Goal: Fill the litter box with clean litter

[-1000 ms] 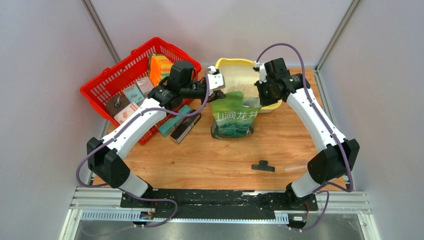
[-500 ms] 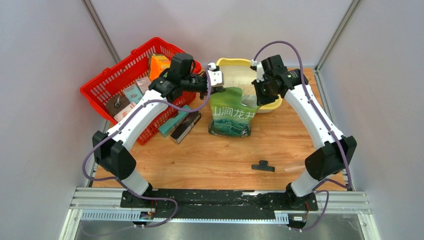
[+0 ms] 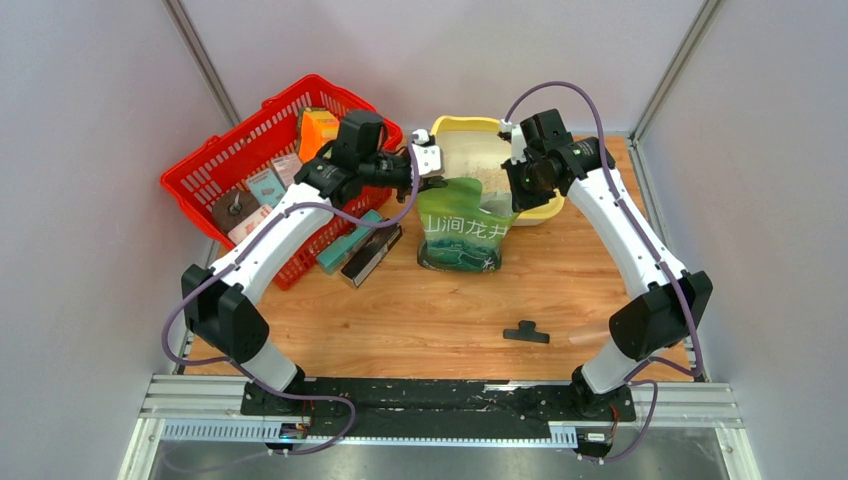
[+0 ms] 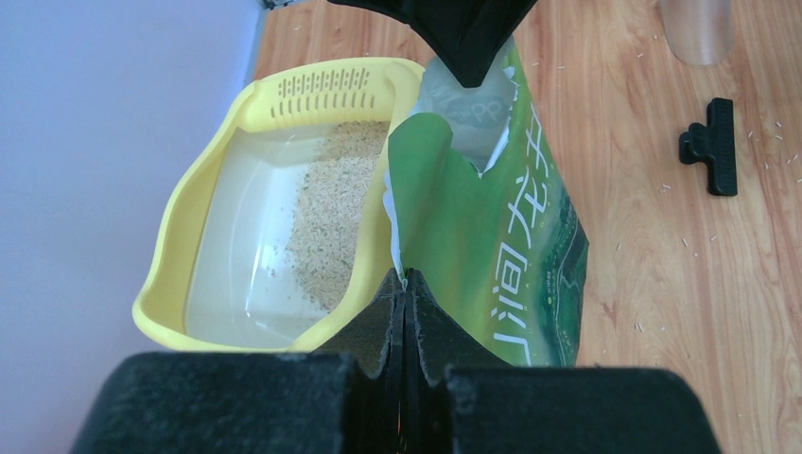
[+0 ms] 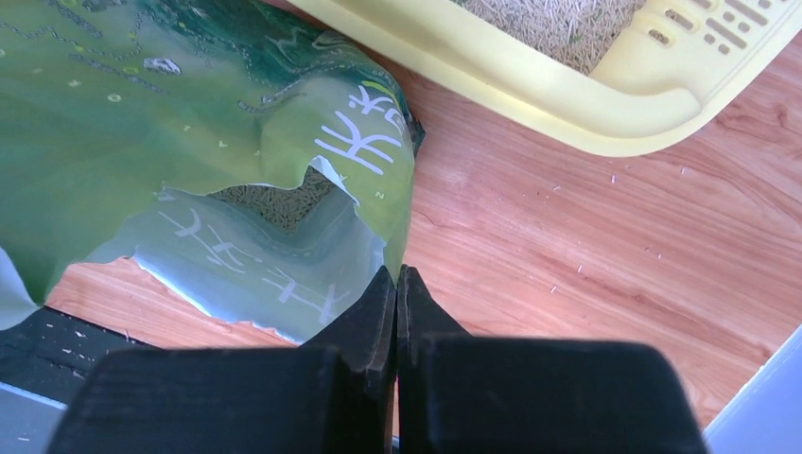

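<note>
Wooden table [image 3: 440, 310], grey walls. Left gripper [image 4: 405, 280], right gripper [image 5: 397, 274] both clamped on green bag [image 3: 465, 225] mouth. Litter box [image 4: 322, 90] part-filled with clean litter [image 4: 326, 218]. Not pouring now, by my reading; next move likely needs bag mouth tipped over rim.

One litter box [image 3: 466, 123], one green bag [image 3: 462, 238]

We read the litter box [image 4: 378, 80] as smooth pale yellow plastic with a soft sheen; its white basin [image 4: 241, 246] is glossier. The clean litter [image 4: 326, 222] is a matt, rough, grainy mass. The bag [image 4: 492, 246] is glossy printed green film, creased, with a silvery lining at the torn mouth. The table [image 4: 662, 312] shows wood grain under a satin finish. The clip [image 4: 711, 147] is matt black plastic. The basket [image 3: 225, 165] is red plastic mesh. The fingers [image 4: 374, 326] of the left gripper [image 4: 404, 284] are matt black with a rough, pebbled surface
</note>
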`<state>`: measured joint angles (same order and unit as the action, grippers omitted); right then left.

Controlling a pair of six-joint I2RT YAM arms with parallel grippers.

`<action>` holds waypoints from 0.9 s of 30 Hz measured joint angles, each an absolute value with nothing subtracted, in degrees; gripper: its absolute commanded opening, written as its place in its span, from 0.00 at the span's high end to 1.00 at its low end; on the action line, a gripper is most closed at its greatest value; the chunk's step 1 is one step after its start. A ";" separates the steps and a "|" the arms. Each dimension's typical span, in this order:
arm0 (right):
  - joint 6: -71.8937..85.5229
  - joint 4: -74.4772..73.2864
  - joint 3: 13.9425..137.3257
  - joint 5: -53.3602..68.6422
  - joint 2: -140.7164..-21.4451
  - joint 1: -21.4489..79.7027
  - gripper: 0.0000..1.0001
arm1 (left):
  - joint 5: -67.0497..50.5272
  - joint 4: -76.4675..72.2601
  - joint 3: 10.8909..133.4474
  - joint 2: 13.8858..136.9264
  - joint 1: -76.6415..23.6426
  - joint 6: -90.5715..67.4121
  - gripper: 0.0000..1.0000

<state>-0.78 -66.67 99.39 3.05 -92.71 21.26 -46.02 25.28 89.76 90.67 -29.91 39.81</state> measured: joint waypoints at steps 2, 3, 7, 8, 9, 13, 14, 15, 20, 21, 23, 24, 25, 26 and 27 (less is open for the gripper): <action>-0.71 -67.33 100.29 3.07 -93.10 21.34 1.00 | -46.00 24.64 88.62 89.69 -29.91 39.88 1.00; -0.45 -67.83 101.38 3.07 -93.67 21.41 1.00 | -46.00 24.45 88.20 89.38 -29.91 39.81 1.00; 0.43 -68.90 105.12 3.09 -95.59 22.85 1.00 | -45.91 23.07 86.67 88.49 -29.87 39.46 1.00; 0.56 -69.14 105.36 3.05 -95.61 23.35 1.00 | -45.91 22.65 86.30 88.36 -29.85 39.31 1.00; 0.67 -69.38 105.54 3.03 -95.61 23.88 1.00 | -45.91 22.11 85.84 88.12 -29.85 39.20 1.00; 0.64 -69.84 106.50 2.42 -95.61 26.65 1.00 | -45.69 21.02 84.73 87.35 -29.85 39.00 1.00; 0.62 -69.91 106.54 2.15 -95.61 26.98 1.00 | -45.56 20.91 84.66 87.31 -29.85 38.96 1.00; 0.58 -70.00 106.54 1.87 -95.61 27.27 1.00 | -45.50 20.82 84.66 87.31 -29.82 38.92 1.00; 0.32 -70.50 106.56 -0.75 -95.61 26.72 1.00 | -44.93 20.75 84.66 87.31 -29.82 38.79 1.00; 0.12 -70.63 106.63 -1.37 -95.61 26.37 1.00 | -44.88 20.75 84.66 87.31 -29.82 38.72 1.00; -0.27 -70.70 107.02 -2.48 -95.61 25.93 1.00 | -44.84 20.71 84.66 87.31 -29.82 38.52 1.00; -0.49 -70.72 107.37 -2.92 -95.59 25.71 1.00 | -44.82 20.71 84.66 87.31 -29.82 38.39 1.00; -0.62 -70.70 107.81 -3.05 -95.59 25.63 1.00 | -44.80 20.71 84.66 87.31 -29.82 38.24 1.00; -0.75 -70.70 108.42 -3.05 -95.61 25.52 0.95 | -44.77 20.71 84.66 87.31 -29.82 38.15 1.00; -0.89 -70.61 109.12 -3.07 -95.50 25.41 0.80 | -44.77 20.71 84.66 87.31 -29.82 37.95 1.00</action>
<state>-0.89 -70.61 109.12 -3.07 -95.50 25.41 -44.77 20.71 84.66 87.31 -29.82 37.95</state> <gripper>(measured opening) 0.004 0.007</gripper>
